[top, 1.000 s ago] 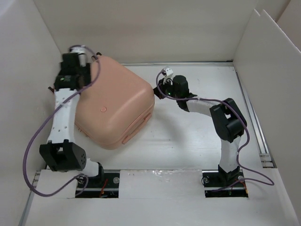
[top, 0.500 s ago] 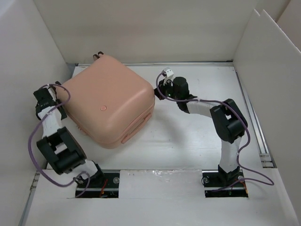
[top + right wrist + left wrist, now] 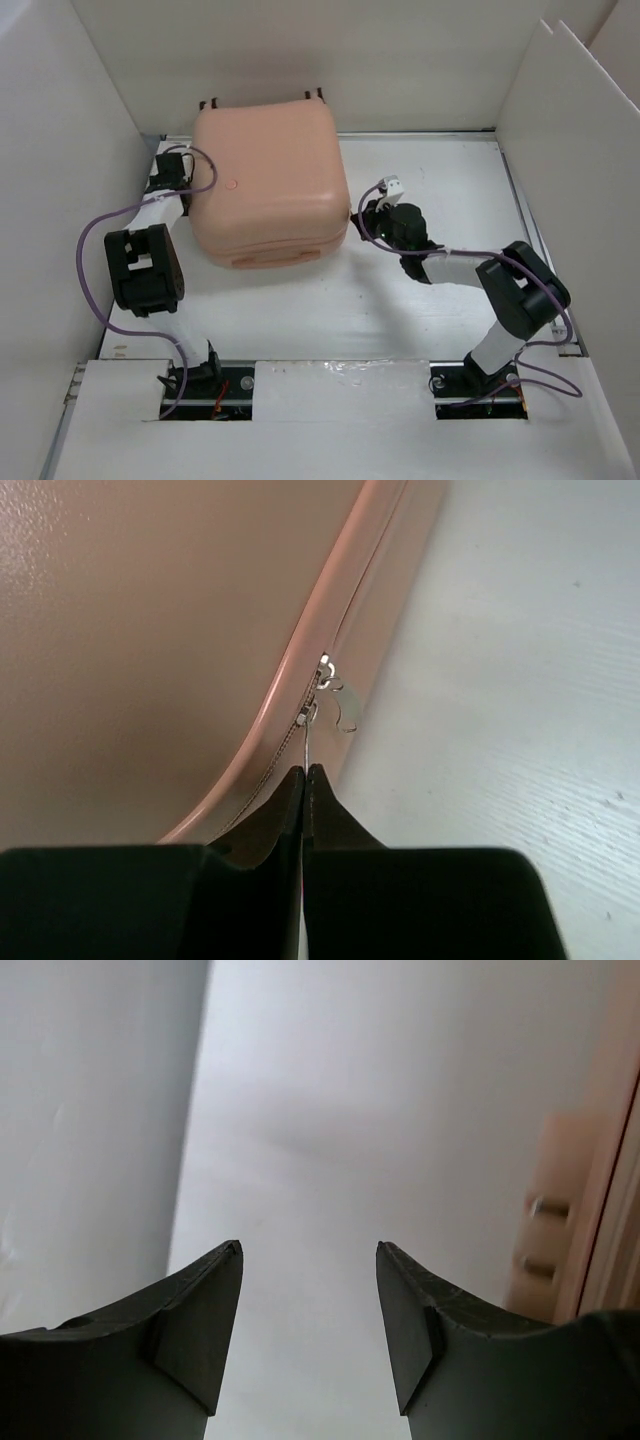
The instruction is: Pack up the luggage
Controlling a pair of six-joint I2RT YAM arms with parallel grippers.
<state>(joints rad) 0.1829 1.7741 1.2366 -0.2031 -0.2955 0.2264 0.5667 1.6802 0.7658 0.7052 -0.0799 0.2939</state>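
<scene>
Rotated square, the stiff, slick luggage [image 3: 265, 185] seems best worked by its zipper pull [image 3: 309, 725], pinched at right gripper [image 3: 304, 770] tips; left gripper [image 3: 308, 1250] half-open, empty.

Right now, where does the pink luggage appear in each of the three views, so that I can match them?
Top external: the luggage lies at the upper left of centre.
Left wrist: only a blurred pink strip of the luggage shows along the right edge.
Right wrist: the luggage fills the left and top.
Shared landmark: the seam between its two shells, seen in all three views.
</scene>
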